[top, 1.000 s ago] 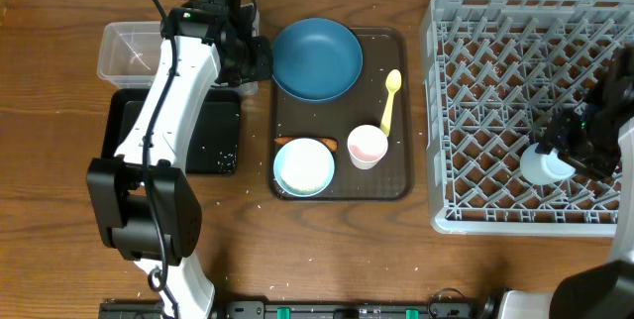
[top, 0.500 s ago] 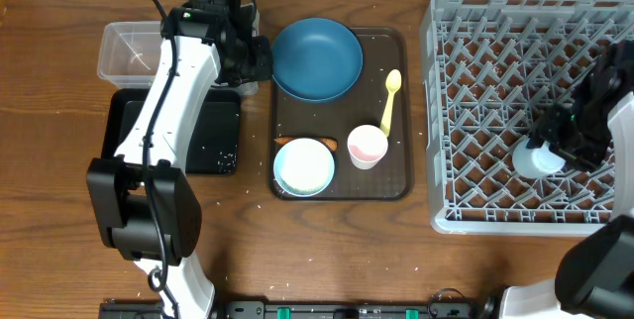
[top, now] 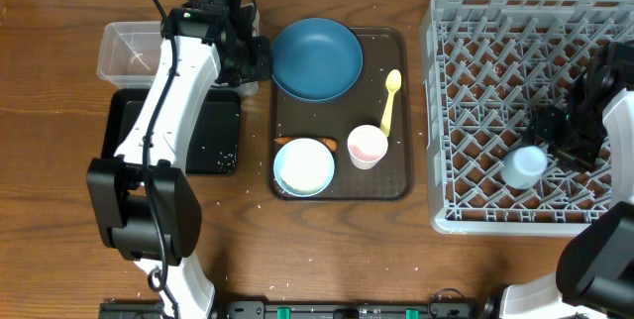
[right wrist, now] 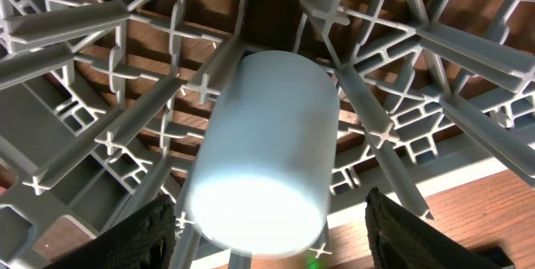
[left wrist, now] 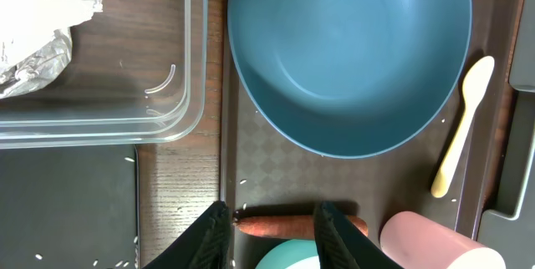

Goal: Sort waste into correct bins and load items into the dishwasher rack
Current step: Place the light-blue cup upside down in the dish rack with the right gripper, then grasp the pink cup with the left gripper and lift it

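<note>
My left gripper (top: 256,61) is open and empty, hovering between the clear tub (top: 129,50) and the dark-blue bowl (top: 317,58). In the left wrist view its fingers (left wrist: 274,234) frame the orange carrot (left wrist: 284,225) far below. Crumpled white tissue (left wrist: 33,27) lies in the clear tub. The light-blue cup (top: 523,165) stands upside down in the grey rack (top: 525,52). My right gripper (top: 560,141) is open beside it, and its fingers (right wrist: 280,240) are apart from the cup (right wrist: 267,152). A silvery wrapper is in view.
The brown tray (top: 342,190) holds the dark-blue bowl, yellow spoon (top: 391,101), pink cup (top: 368,146), pale-blue bowl (top: 304,167) and carrot (top: 342,144). The black tray (top: 218,136) sits below the tub with rice grains on it.
My right gripper carried the light-blue cup slightly left in the rack and let go of it. The left arm has not moved.
</note>
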`<state>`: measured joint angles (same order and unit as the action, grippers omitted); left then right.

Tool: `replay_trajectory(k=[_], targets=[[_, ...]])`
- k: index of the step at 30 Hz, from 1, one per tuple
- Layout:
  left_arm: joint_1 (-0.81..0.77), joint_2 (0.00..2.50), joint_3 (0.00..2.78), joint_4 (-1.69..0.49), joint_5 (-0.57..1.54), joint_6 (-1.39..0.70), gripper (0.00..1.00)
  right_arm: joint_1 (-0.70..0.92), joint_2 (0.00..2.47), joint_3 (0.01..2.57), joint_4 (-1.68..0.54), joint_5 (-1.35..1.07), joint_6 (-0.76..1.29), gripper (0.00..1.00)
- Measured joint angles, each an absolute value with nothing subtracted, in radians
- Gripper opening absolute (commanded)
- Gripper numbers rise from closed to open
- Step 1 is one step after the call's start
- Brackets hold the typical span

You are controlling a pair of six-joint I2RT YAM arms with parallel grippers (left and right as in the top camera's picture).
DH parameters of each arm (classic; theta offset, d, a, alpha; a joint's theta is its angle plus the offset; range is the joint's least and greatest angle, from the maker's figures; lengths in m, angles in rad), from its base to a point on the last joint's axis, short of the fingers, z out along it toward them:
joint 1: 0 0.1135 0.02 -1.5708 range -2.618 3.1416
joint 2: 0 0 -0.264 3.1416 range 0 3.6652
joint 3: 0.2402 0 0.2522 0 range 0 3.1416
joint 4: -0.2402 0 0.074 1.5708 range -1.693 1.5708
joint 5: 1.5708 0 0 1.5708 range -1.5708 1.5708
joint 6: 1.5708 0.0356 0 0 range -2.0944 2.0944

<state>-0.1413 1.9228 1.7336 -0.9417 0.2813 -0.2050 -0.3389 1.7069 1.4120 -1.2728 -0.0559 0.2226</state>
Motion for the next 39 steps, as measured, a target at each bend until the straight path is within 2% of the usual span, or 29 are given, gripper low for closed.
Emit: replay_trajectory(k=[3,8,11,15,22,29,36,37,39], targets=[[-0.144,1.923,1.734,-0.939,0.284,-0.196,0.36,-0.339,1.707,1.414,-1.271,-0.068,0.218,0.74],[-0.175,1.923,1.734,-0.942,0.351,-0.086,0.45,-0.339,1.703,1.512,-1.314,-0.091,0.204,0.8],[-0.245,1.923,1.734,-0.948,0.38,-0.021,0.52,-0.339,1.676,1.616,-1.338,-0.099,0.192,0.82],[-0.38,1.923,1.733,-0.958,0.392,0.041,0.55,-0.339,1.603,1.673,-1.347,-0.102,0.185,0.82],[-0.593,1.924,1.732,-1.03,0.283,0.076,0.56,-0.339,1.543,1.683,-1.387,-0.104,0.167,0.82],[-0.602,1.948,1.719,-1.058,0.203,0.071,0.6,-0.339,1.547,1.682,-1.394,-0.104,0.149,0.82],[-0.599,2.042,1.705,-1.037,0.202,0.056,0.6,-0.339,1.547,1.682,-1.394,-0.104,0.148,0.82],[-0.599,2.053,1.701,-1.033,0.205,0.055,0.57,-0.339,1.547,1.682,-1.394,-0.105,0.148,0.82],[-0.599,2.068,1.692,-1.022,0.212,0.049,0.45,-0.339,1.547,1.682,-1.394,-0.105,0.147,0.82]])
